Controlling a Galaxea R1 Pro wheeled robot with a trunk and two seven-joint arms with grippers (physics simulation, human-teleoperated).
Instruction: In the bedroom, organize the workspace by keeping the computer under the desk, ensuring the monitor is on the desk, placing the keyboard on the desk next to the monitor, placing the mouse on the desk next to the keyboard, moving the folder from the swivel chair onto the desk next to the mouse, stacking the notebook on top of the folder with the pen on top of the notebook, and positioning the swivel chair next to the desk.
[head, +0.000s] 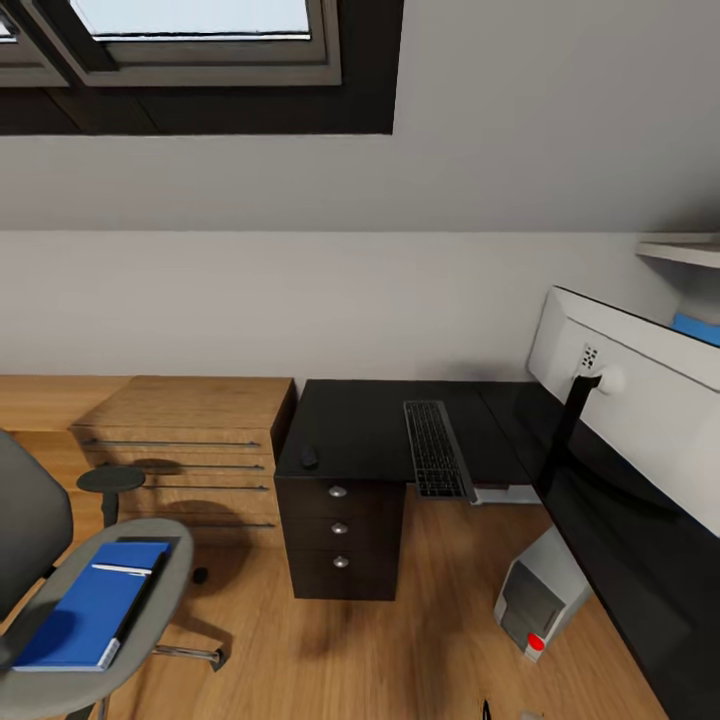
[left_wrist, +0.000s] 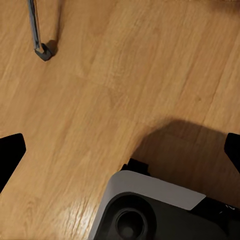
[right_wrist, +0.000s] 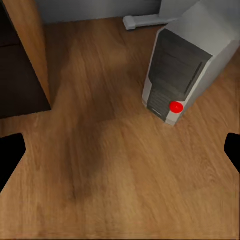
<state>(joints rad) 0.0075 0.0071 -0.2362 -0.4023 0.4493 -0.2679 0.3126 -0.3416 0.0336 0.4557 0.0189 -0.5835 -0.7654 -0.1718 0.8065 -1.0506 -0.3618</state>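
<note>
The black-topped desk (head: 350, 425) carries the keyboard (head: 437, 450), a small black mouse (head: 309, 457) near its left front corner, and the monitor (head: 650, 390), whose white back faces me on the right wing. The grey computer (head: 540, 595) (right_wrist: 190, 65) stands on the floor at the edge of that wing. At lower left the swivel chair (head: 150, 660) holds the blue folder (head: 85, 610). The pen (head: 122, 569) lies across the folder, and the dark notebook (head: 153, 580) shows along its right edge. My left gripper (left_wrist: 120, 155) and right gripper (right_wrist: 120, 155) hang open over bare floor.
A light wooden dresser (head: 190, 440) stands left of the desk's black drawer unit (head: 340, 530). A chair castor (left_wrist: 42, 50) and my own base (left_wrist: 160, 210) appear under the left arm. A shelf (head: 680, 250) sits on the wall at upper right, under a sloped ceiling with a skylight (head: 200, 40).
</note>
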